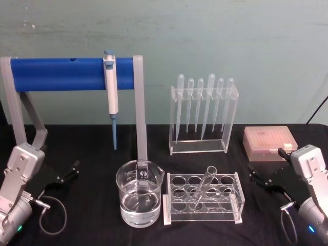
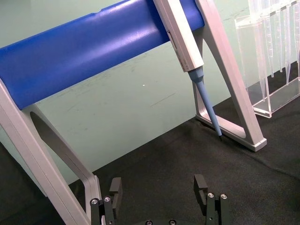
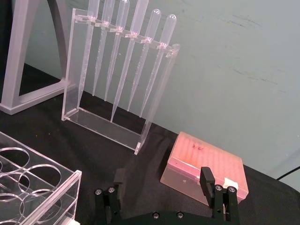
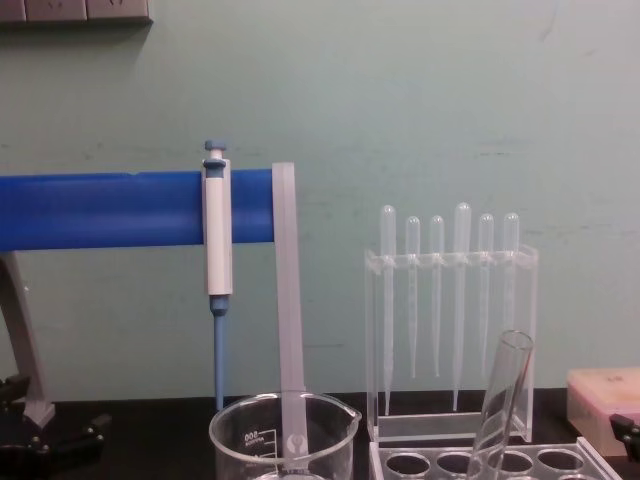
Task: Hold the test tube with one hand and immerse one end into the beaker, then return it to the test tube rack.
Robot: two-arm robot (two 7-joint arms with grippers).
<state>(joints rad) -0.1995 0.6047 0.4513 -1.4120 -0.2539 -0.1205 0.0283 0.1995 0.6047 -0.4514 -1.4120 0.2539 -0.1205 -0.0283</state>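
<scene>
Long clear glass test tube [image 1: 204, 185] leans in clear plastic holed rack [image 1: 202, 216], lower centre, beside wide glass beaker [image 1: 125, 180]. We see black L gripper [image 1: 70, 171] lower left, R gripper [image 1: 266, 164] lower right: both spread, empty. Can't tell if dip's done.

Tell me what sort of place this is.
Likely a laboratory bench: a hanging micropipette, a row of pipettes, and a beaker of clear liquid beside a test tube.

Scuffed pale green wall [image 1: 230, 41] behind a black-covered table [image 1: 92, 215].
</scene>
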